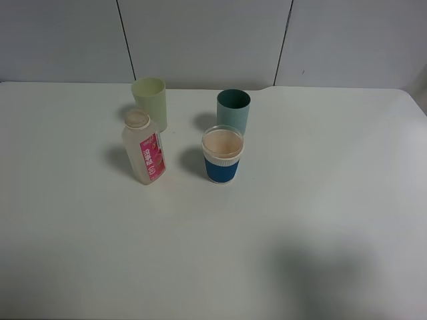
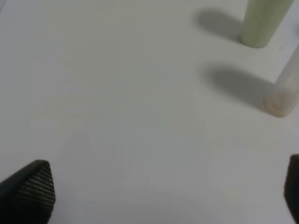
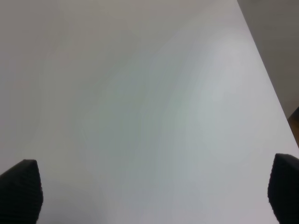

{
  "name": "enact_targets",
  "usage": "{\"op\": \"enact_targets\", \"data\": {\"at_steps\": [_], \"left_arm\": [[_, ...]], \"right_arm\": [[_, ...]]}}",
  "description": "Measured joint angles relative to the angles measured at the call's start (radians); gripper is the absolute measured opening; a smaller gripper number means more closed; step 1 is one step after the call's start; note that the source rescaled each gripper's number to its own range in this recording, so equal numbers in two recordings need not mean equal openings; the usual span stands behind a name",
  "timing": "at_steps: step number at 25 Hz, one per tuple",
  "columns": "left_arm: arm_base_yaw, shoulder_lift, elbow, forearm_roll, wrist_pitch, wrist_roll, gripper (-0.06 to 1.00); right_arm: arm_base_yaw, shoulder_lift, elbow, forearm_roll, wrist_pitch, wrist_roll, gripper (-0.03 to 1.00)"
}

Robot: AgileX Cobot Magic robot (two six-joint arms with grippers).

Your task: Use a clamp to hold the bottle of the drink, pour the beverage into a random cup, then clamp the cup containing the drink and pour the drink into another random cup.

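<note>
1. Four things are standing on the white table (image 1: 320, 220), grouped left of centre toward the far edge, and neither arm is showing in the high view.

2. The bottle (image 1: 143, 148) is sitting upright at the front left of the group, pink-red label facing the camera, its wide pale mouth uncapped. Its body is looking clear and pale.

3. Right of it, with a gap between, the blue-banded cup (image 1: 223, 155) is standing upright. Its inside is showing a pale brownish tint, though how much liquid it holds is hard to judge.

4. Just behind that cup, the teal cup (image 1: 233, 109) is standing upright, its base hidden behind the banded cup's rim.

5. Behind the bottle, the pale yellow-green cup (image 1: 150, 101) is standing upright, with the bottle's mouth overlapping its lower part in this view.

6. Over to the left gripper (image 2: 168, 196): the dark ribbed fingertips (image 2: 32, 189) are spread wide, released, grasping nothing. It is hovering over bare table, with the bases of the bottle and the yellow-green cup at the far side of its view.

7. The right gripper (image 3: 159, 193) is also spread wide and empty, hanging above bare table near the table's edge.
</note>
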Motion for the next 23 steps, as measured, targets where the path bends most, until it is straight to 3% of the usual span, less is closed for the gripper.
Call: {"op": "enact_targets", "data": {"at_steps": [23], "left_arm": [[0.0, 0.0, 0.0, 0.0, 0.0, 0.0, 1.0]], "right_arm": [[0.0, 0.0, 0.0, 0.0, 0.0, 0.0, 0.91]]}}
